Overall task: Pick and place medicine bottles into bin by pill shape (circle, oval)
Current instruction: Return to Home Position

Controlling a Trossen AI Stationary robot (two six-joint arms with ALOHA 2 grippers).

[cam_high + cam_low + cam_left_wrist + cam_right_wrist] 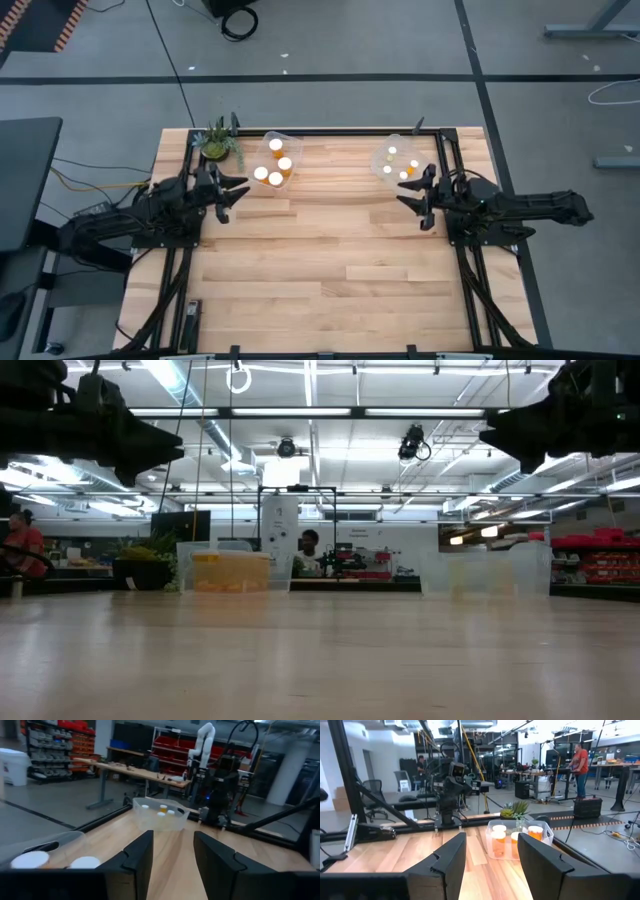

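High view: left hand [235,193] and right hand [408,190] hang over the tabletop [320,250], fingers apart, holding nothing; medicine bottles [285,163] sit in a clear bin [297,148] just beside each hand.

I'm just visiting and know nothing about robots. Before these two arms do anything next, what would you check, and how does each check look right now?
1. Left gripper empty, fingers apart: ok.
2. Right gripper empty, fingers apart: ok.
3. Both arms raised off the table, as the low view shows: ok.
4. Bottles sitting inside the left bin and the right bin: ok.
5. No bottle loose on the wood outside the two bins: ok.
6. Each bin holding one pill shape only: cannot tell; the pills themselves do not show.
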